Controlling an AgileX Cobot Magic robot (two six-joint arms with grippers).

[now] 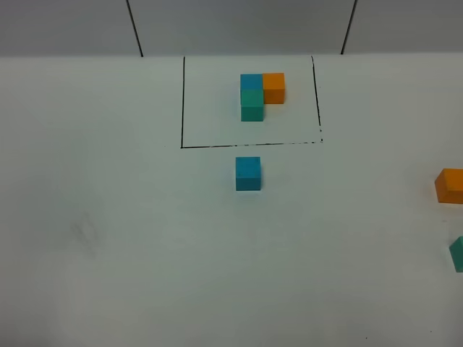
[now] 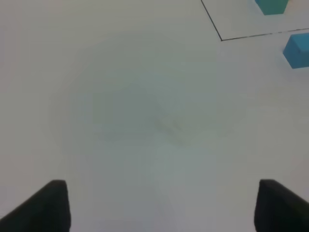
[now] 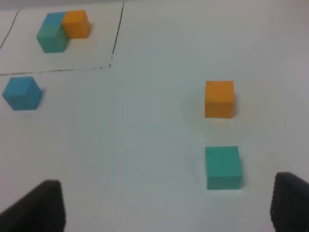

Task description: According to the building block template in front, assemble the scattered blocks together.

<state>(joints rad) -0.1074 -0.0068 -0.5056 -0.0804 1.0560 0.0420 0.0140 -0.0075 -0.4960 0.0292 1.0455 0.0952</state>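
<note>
The template (image 1: 259, 94) is a cluster of blue, teal-green and orange cubes inside a thin black drawn rectangle (image 1: 182, 101) at the far middle of the table. It also shows in the right wrist view (image 3: 60, 30). The loose sky blue cube (image 1: 247, 173) sits just in front of the frame. The loose orange cube (image 1: 450, 186) and the loose teal-green cube (image 1: 457, 253) lie at the right edge. In the right wrist view the orange cube (image 3: 219, 99) and the teal-green cube (image 3: 222, 167) lie ahead of my open, empty right gripper (image 3: 164, 208). My left gripper (image 2: 159, 208) is open and empty over bare table.
The white table (image 1: 130, 238) runs to a grey back wall with two dark vertical lines (image 1: 134, 29). The blue cube (image 2: 298, 50) and a corner of the frame (image 2: 221, 39) show at the edge of the left wrist view.
</note>
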